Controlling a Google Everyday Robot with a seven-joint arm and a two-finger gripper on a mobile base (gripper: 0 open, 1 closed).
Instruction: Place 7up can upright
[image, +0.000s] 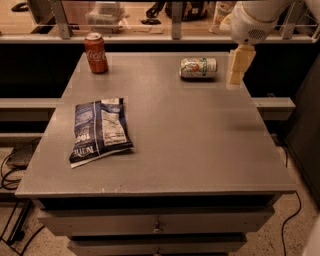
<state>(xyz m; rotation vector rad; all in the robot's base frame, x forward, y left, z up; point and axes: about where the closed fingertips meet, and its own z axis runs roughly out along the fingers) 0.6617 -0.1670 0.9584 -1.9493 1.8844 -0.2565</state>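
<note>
One 7up can lies on its side, far right on the worktop. One red can stands far left, and one crisp bag lies flat. The claw hangs just beside the 7up can, seemingly apart from it; I cannot tell how wide it is.

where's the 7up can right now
In the camera view the 7up can lies on its side at the far right of the table, just left of the gripper hanging beside it, and well right of the upright Coca-Cola can.

On the table, the 7up can lies sideways at one o'clock, the gripper just beside it at two; cola can at eleven, bag at nine.
</note>
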